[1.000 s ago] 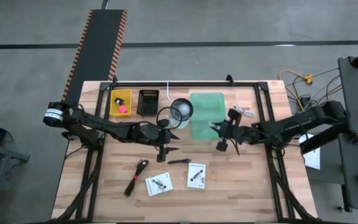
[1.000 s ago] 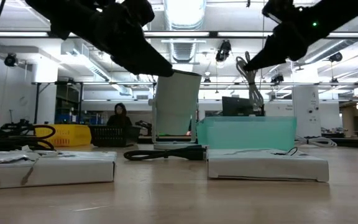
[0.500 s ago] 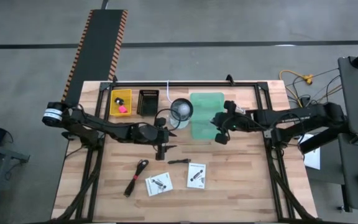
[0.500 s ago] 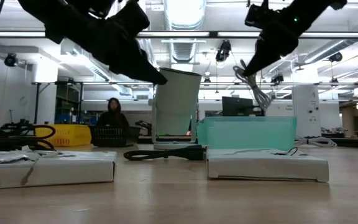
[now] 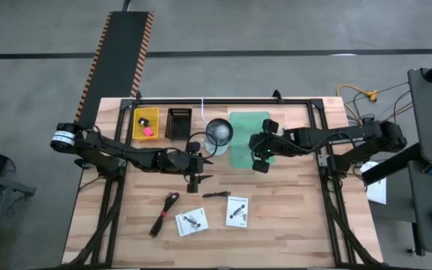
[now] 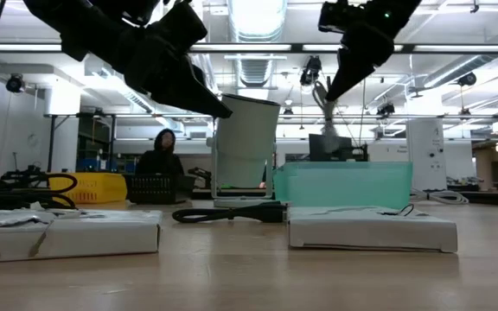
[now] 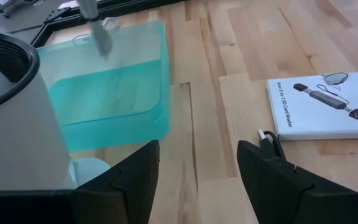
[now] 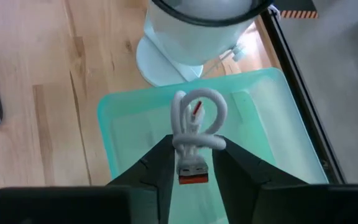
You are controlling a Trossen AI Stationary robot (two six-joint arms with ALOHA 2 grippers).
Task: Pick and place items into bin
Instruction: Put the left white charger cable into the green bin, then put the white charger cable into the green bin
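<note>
Two grippers under inspection: both mine, reported in turn.
Right gripper [image 5: 258, 154]: raised above the translucent teal plastic bin [image 5: 247, 124], roughly over its middle.
Right gripper fingers [image 8: 157, 168]: opening and letting go of the coiled grey-white cable with a red-orange plug [image 8: 194, 127]; the plug end is loose between my two tips, and the loops stand out beyond them.
Cable position: clear of the bin floor, in the air over the bin's open top (the low view shows it just under my right gripper [image 6: 327, 86]).
Left gripper [image 5: 194, 180]: raised over bare wood near the table's middle, beside the white round container [image 5: 218, 132].
Left gripper fingers [image 7: 135, 180]: spread apart, nothing between them.
Bin contents: only the teal floor shows in my right wrist view; I cannot tell about the far corners.
Items on the table, front: two white packets with black print [image 5: 192, 221] lying flat and close together; a long black cable [image 5: 163, 213] beside them on my left arm's side; a small black cable [image 5: 216, 194] just behind the packets.
Back edge: a yellow tray [image 5: 145, 115] holding a small pink object, and a black tray [image 5: 178, 123] next to it.
Room beyond: one person [image 6: 162, 151] in a dark hood, far behind the table.
</note>
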